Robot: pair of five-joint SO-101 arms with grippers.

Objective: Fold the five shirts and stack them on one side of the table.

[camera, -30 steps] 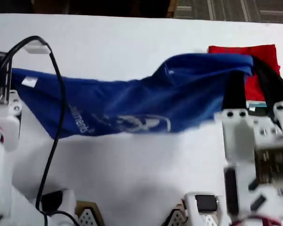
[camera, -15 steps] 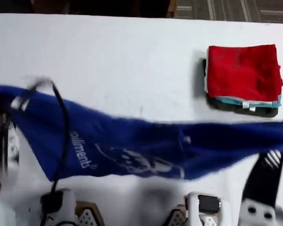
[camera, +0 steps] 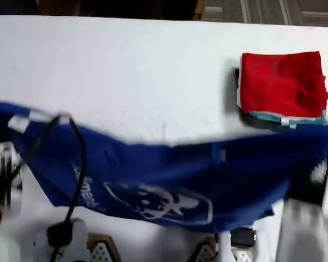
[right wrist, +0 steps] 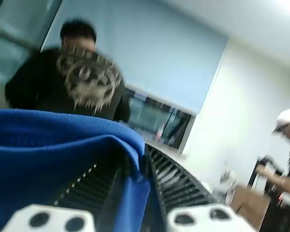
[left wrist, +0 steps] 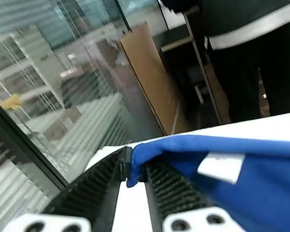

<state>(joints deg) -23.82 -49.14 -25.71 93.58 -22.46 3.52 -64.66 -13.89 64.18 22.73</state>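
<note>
The left gripper (left wrist: 134,164) and right gripper (right wrist: 139,162) are pinching opposite ends of the blue shirt (camera: 169,169), stretching it left-right, with the folded stack (camera: 281,82) lying just beyond its right end.

Overhead, close wrist views apparently share shirt (camera: 153,169).

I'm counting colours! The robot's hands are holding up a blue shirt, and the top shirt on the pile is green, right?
Not green. The left hand and right hand do hold the blue shirt, but the top shirt on the pile is red, as the high view shows.
</note>
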